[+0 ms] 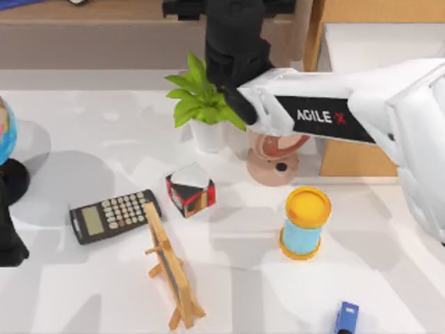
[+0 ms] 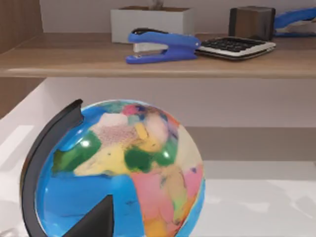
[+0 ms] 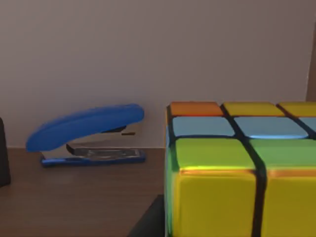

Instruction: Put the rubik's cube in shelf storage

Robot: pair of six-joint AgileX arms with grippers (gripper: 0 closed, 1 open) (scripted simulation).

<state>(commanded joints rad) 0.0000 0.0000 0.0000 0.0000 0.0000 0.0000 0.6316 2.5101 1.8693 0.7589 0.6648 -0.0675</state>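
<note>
Overhead, the white AgileX right arm (image 1: 361, 111) stretches from the tabletop's (image 1: 83, 292) right side toward the brown shelf storage (image 1: 83, 14) at the back, its dark right gripper (image 1: 233, 35) at the shelf board. The rubik's cube (image 3: 237, 177) fills the near right wrist view on the board (image 3: 74, 197), beside a blue stapler (image 3: 86, 133); whether the fingers are clamped on it cannot be told. The left gripper (image 1: 10, 236) sits parked at the left edge by the globe (image 2: 118, 173).
</note>
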